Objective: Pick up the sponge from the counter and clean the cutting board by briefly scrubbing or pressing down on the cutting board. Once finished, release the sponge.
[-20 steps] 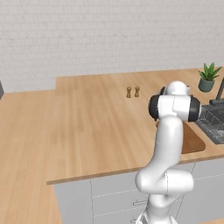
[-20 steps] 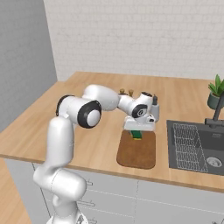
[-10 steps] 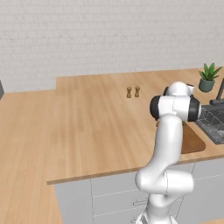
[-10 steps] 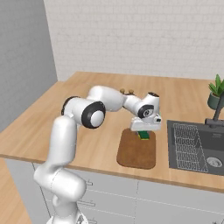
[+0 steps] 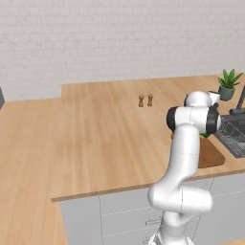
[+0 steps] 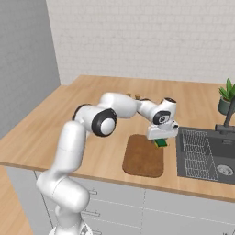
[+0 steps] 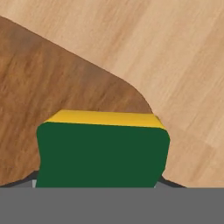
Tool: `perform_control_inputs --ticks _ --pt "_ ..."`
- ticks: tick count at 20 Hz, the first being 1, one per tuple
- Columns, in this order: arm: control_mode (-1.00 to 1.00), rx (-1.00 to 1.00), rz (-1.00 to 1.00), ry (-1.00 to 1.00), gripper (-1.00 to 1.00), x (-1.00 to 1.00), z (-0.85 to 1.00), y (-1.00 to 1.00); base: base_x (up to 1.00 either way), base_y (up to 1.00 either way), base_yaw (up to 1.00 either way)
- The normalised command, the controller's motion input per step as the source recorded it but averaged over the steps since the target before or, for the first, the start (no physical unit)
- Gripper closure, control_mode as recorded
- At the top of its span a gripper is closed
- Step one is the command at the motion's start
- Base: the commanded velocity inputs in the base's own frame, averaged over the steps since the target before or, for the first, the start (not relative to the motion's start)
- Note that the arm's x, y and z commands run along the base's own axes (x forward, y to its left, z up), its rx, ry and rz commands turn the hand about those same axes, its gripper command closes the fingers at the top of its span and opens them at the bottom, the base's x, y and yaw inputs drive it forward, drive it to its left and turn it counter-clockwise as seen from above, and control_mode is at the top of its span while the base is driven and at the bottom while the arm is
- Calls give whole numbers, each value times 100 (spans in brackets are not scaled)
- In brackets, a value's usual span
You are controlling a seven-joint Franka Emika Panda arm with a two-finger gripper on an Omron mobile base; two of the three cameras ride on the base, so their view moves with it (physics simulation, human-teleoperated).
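**kitchen_sim_fan:** White brick wall in the back, and a big light plank-grain desk [image 6: 69, 119] wrapping round over grey cabinet fronts [image 5: 119, 210]. Anyone else see where the sponge is?

**panda_watcher:** Yep, the sponge [image 6: 160, 142] is clamped in the end effector [image 6: 161, 140], right under the white hand. In the right base view it sits at about 1 o'clock from the middle of the cutting board [image 6: 144, 155], over the board's far right corner, near the edge of the sink [image 6: 206, 153].

**kitchen_sim_fan:** Is it actually touching the board?

**panda_watcher:** Can't tell. From the hand view the sponge [image 7: 103, 151] is dark green face toward the camera, with the yellow layer along the top at 12 o'clock. The cutting board [image 7: 52, 87] shows behind it with its rounded corner, and light desk [image 7: 175, 52] beyond at 1 to 2 o'clock.

**kitchen_sim_fan:** Other stuff?

**panda_watcher:** Two small brown shakers [image 5: 145, 100] mid-desk in the left base view, and a potted plant [image 5: 228, 84] at the far right, by a dark faucet [image 6: 228, 120]. The arm hides most of the cutting board [image 5: 210, 154] there.
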Motion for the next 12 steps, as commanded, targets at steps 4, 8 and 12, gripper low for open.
perform_control_inputs --ticks 4,8,12 --pt "-100 0 5 0 100 0 -1 -25 0 0 0" --pt "-100 4 0 1 100 -1 -4 3 0 0 0" --pt "-100 6 0 2 100 -10 0 1 0 0 0"
